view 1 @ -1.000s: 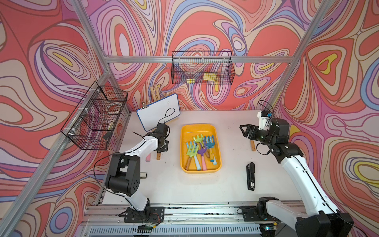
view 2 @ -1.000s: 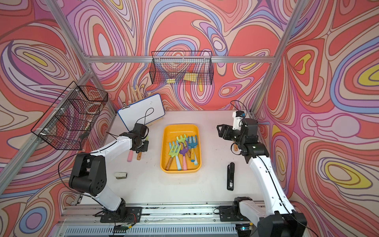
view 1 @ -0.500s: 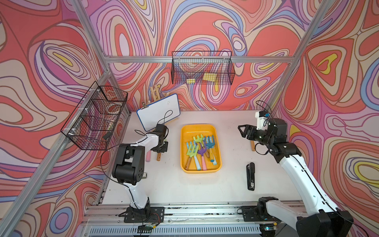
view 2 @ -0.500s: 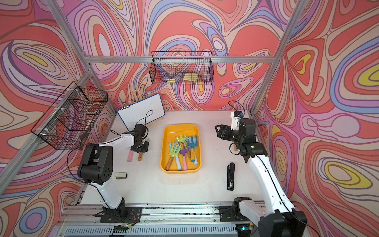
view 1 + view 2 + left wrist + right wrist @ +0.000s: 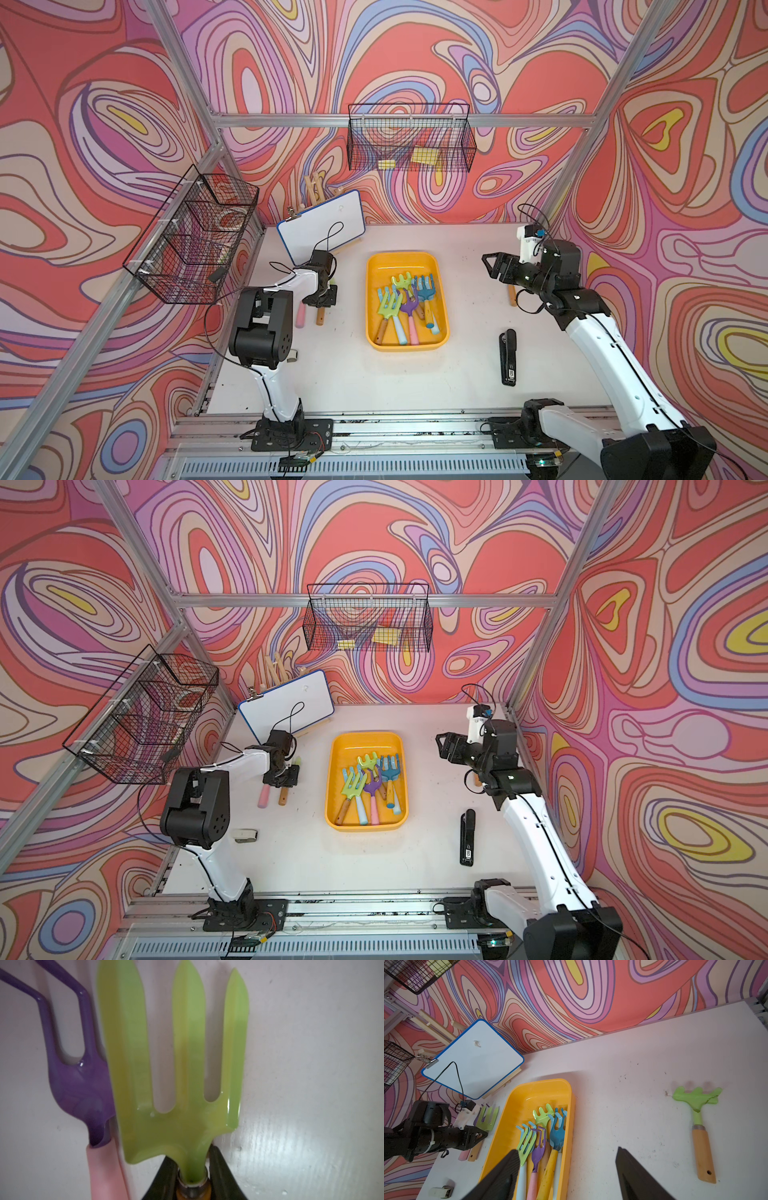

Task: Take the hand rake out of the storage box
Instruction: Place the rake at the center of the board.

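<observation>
Left jaws closed on green fork (image 5: pixel 182 1064) at neck, fork flat on table (image 5: pixel 353 386) toward left edge, clear of box (image 5: pixel 399 264) mid-table; right jaws open, empty; best release gently, lift straight, sparing purple fork (image 5: pixel 79 1084).

storage box (image 5: pixel 399 264): yellow-orange | hand rake (image 5: pixel 176 1064): lime-green | walls (image 5: pixel 415 62): red-purple swirls | wire baskets (image 5: pixel 361 145): black

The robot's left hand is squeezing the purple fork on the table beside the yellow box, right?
Not quite. The left wrist view shows the left gripper shut on the green fork; the purple fork only lies next to it.
</observation>
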`<state>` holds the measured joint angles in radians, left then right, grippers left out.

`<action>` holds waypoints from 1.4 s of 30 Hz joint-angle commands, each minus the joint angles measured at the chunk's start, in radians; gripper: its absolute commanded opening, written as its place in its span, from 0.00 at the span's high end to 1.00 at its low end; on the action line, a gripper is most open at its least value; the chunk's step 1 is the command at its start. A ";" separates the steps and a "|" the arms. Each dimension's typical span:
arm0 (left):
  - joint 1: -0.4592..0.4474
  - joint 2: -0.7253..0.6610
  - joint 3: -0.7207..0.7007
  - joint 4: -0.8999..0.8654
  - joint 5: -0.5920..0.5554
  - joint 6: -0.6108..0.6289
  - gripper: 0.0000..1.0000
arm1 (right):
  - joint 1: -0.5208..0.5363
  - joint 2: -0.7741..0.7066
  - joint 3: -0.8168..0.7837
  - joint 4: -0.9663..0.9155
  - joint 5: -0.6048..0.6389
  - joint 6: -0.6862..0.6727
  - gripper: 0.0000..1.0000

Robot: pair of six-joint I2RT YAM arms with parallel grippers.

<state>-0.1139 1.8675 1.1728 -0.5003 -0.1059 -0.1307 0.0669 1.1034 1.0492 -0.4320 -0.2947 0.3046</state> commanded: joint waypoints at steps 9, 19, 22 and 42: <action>0.028 0.006 -0.019 -0.004 -0.024 0.008 0.89 | 0.008 -0.008 0.009 0.008 0.012 -0.008 0.22; 0.036 0.002 -0.033 -0.002 -0.049 0.006 0.86 | 0.008 -0.004 0.010 0.009 0.010 -0.009 0.22; 0.036 0.004 -0.032 -0.004 -0.054 0.006 0.82 | 0.009 -0.004 0.011 0.011 0.010 -0.009 0.22; 0.021 -0.234 -0.145 0.100 -0.039 -0.004 0.43 | 0.017 0.027 0.014 0.009 0.020 -0.013 0.20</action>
<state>-0.0864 1.7187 1.0508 -0.4480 -0.1528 -0.1307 0.0715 1.1149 1.0492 -0.4320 -0.2840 0.3004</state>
